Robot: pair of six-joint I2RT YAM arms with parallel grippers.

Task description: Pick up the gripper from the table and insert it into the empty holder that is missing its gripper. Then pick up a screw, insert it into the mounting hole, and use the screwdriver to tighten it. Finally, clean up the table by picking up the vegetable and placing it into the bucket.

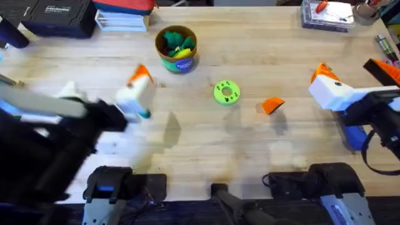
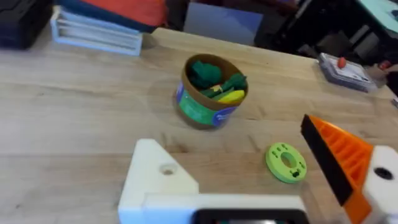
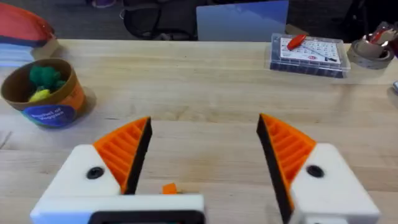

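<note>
The small orange wedge-shaped plastic gripper [image 1: 272, 105] lies mid-bench, just beside the bright green round disc [image 1: 226, 92]. The right hand [image 3: 202, 155] gapes wide and empty; the left hand [image 2: 249, 180], one orange pad missing, also stands open.

Orange ribbed gripper [image 1: 272, 105] flat on the table, apart from bucket [image 1: 177, 49].

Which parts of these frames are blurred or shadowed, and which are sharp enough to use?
Overhead: the left arm is smeared dark and blurry at the lower left, while the bucket and the loose orange gripper read clearly, with soft shadows beneath the arms. Left wrist: the white holder close to the lens is soft. Right wrist: both orange pads are crisp.
</note>
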